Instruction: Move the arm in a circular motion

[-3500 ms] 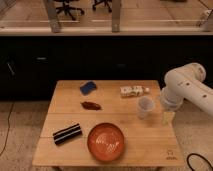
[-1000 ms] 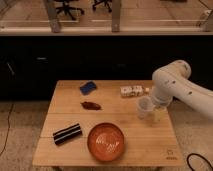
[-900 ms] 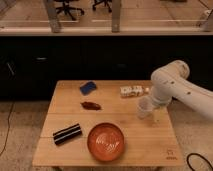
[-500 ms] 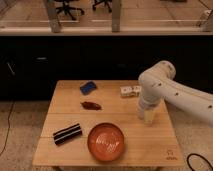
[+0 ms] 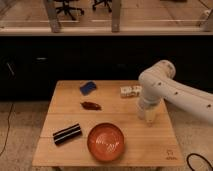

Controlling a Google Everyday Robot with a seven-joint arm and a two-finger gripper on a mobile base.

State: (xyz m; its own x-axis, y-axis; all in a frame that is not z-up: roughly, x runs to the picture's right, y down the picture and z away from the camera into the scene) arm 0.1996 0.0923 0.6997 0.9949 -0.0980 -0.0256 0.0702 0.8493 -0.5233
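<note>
The arm (image 5: 165, 87) is large, glossy white and tubular, with small dark dots along it. It comes in from the right edge, and its rounded joint hangs over the right part of the wooden table (image 5: 107, 102). The gripper (image 5: 148, 116) hangs down from that joint, well above the table's right side, just right of the orange bowl (image 5: 106, 141). A pale cup-like thing sits below the gripper and is mostly hidden by it.
On the table lie a blue object (image 5: 88, 87) at the back left, a white bottle (image 5: 130, 91) at the back, a dark red object (image 5: 91, 105) in the middle and a black bar (image 5: 67, 133) at the front left. A dark counter stands behind.
The arm has swung left from the table's right edge over the table. Its gripper now covers most of the white cup that stood in view before.
</note>
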